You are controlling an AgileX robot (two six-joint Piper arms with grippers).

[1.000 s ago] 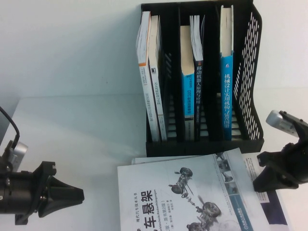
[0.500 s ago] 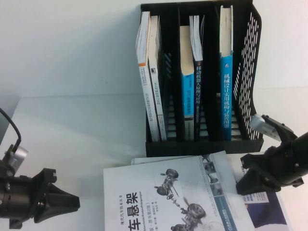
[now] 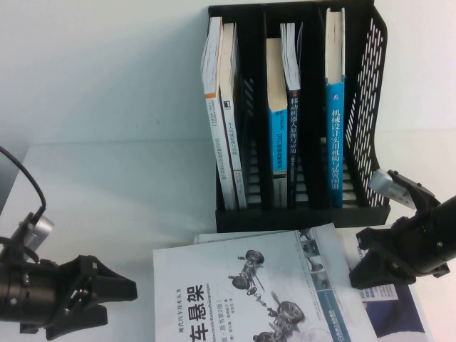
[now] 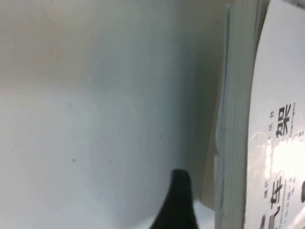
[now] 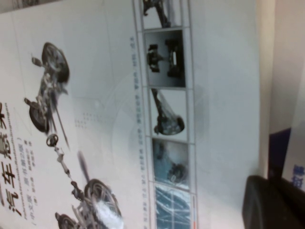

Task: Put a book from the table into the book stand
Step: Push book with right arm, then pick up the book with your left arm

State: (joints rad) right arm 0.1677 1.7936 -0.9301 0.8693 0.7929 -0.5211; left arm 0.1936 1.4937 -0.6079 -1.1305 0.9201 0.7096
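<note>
Table (image 3: 107, 185): white, plain.

Book stand (image 3: 370, 107): black, three slots, at the far side of the table. Left slot holds two white-spined books, middle slot two, right slot one blue-spined book (image 3: 335, 135), all upright.

Book (image 3: 249, 299): white cover with car-suspension drawing and bold black title, lying flat at the near edge just in front of the stand, on top of other books.

Left gripper (image 3: 117, 293): low at the near left, just beside the book's left edge, fingers spread, holding nothing.

Right gripper (image 3: 367, 267): at the book's right edge, fingers pressed together; whether it touches the book cannot be told.
</note>
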